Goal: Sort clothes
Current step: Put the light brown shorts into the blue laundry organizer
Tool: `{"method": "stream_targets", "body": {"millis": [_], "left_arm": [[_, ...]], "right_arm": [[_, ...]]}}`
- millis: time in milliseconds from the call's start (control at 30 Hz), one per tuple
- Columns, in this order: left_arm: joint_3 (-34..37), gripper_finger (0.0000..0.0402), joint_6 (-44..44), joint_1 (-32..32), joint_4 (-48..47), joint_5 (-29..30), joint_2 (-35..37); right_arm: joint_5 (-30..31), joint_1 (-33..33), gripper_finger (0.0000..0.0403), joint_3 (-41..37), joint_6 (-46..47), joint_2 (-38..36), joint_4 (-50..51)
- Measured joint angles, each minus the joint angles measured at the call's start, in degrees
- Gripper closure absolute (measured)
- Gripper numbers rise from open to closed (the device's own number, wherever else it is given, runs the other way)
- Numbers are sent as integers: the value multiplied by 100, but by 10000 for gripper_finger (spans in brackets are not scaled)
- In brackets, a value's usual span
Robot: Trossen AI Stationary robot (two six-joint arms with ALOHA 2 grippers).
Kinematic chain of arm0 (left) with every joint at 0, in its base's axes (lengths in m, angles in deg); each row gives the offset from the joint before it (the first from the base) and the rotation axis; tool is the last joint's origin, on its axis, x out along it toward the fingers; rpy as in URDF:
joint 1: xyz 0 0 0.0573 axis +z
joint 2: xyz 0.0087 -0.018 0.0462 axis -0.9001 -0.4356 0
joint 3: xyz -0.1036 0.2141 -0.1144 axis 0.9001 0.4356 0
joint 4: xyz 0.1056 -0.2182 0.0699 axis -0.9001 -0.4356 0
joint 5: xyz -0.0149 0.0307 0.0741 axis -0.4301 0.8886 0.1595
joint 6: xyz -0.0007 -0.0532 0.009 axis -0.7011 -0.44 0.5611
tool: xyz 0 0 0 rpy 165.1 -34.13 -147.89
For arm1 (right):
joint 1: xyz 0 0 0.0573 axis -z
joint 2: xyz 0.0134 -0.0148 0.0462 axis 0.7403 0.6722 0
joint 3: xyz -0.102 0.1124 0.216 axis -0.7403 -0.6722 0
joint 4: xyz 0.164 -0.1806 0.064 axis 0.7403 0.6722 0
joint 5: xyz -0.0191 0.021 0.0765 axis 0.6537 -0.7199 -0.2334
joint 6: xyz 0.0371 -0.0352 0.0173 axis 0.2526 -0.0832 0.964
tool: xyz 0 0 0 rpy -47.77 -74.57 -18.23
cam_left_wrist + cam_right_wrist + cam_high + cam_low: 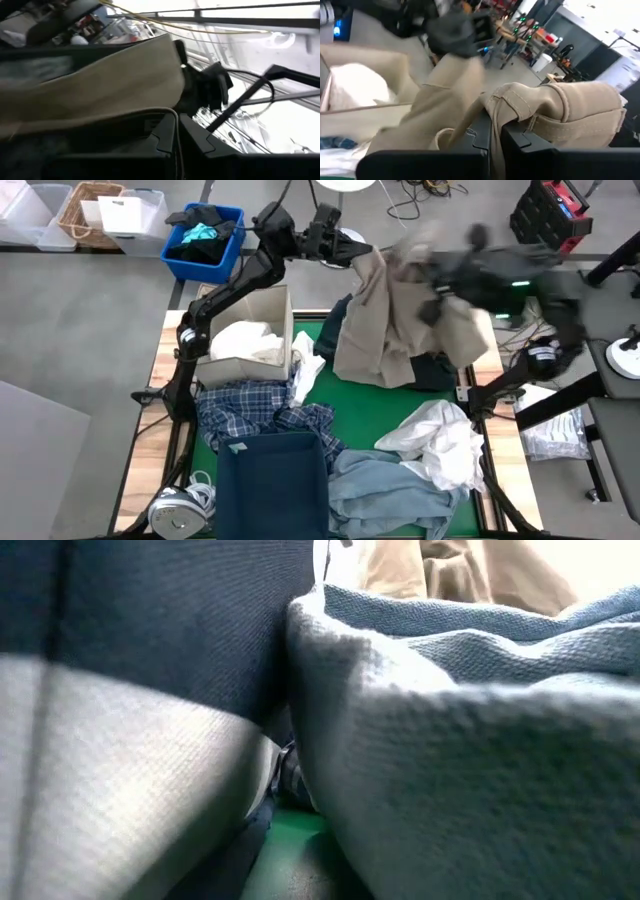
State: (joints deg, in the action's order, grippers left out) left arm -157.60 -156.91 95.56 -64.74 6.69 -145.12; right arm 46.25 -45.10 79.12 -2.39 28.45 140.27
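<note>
while both arms hoist the tan cotton trousers [385,315] above the green-topped desk [375,415] at twelve o'clock, left claw [358,252] and right claw [432,308] each pinch an end, seemingly spreading them for sorting

Both arms are dark, built of jointed black segments. The left arm [235,280] is glossy with rounded joints; the right arm [500,280] carries a small green light at 12 o'clock on its body.
</note>
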Motion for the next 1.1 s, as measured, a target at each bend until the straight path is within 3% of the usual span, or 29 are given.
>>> {"method": "stream_targets", "body": {"millis": [167, 333, 467, 567, 667, 867, 1100], "left_arm": [[0, 401, 164, -248, -29, 142, 299], [0, 401, 914, -400, -520, 138, 759], [0, 401, 2037, -428, -2302, 482, 1320], [-2, 401, 3117, -466, -3997, 1310, 1813], [-2, 401, 3801, -606, -4951, 2242, 2193], [-2, 401, 3921, -810, -5080, 2815, 2560], [-2, 401, 3845, -1175, -5080, 2920, 2524]], "right_arm": [[-510, -2, 394, -5, -332, 440, -495], [-1709, -24, 394, 12, -384, 730, -1067], [-2349, -40, 394, -9, -423, 863, -1637], [-2651, -41, 394, -4, -445, 842, -2104], [-2989, -39, 394, 2, -347, 844, -2425], [-3128, -39, 393, -3, -17, 1083, -2671], [-3128, -39, 361, -8, 884, 1353, -2804]]}}
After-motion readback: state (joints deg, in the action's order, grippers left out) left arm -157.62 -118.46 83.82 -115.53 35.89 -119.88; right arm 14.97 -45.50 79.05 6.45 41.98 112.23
